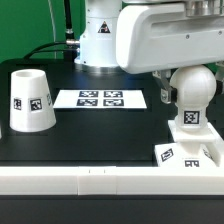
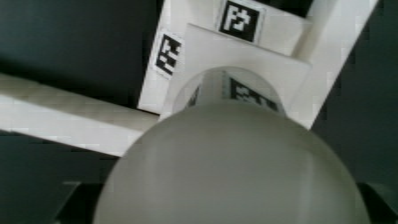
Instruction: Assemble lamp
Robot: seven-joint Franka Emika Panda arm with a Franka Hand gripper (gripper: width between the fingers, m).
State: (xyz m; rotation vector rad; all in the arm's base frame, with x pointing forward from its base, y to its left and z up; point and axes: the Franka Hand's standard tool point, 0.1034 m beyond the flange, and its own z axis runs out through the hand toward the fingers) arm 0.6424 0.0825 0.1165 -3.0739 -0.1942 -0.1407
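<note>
Bulb [image 1: 191,88] standing upright over base [image 1: 186,152], stem axis vertical, at exterior view's right of counter [image 1: 100,135]. Hand down at bulb's round top, a finger visible beside it; closed on bulb. Shade [image 1: 30,100] sitting well apart, exterior view's left.

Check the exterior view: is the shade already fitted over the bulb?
No, the shade stands alone on the table, well apart from the bulb.
</note>
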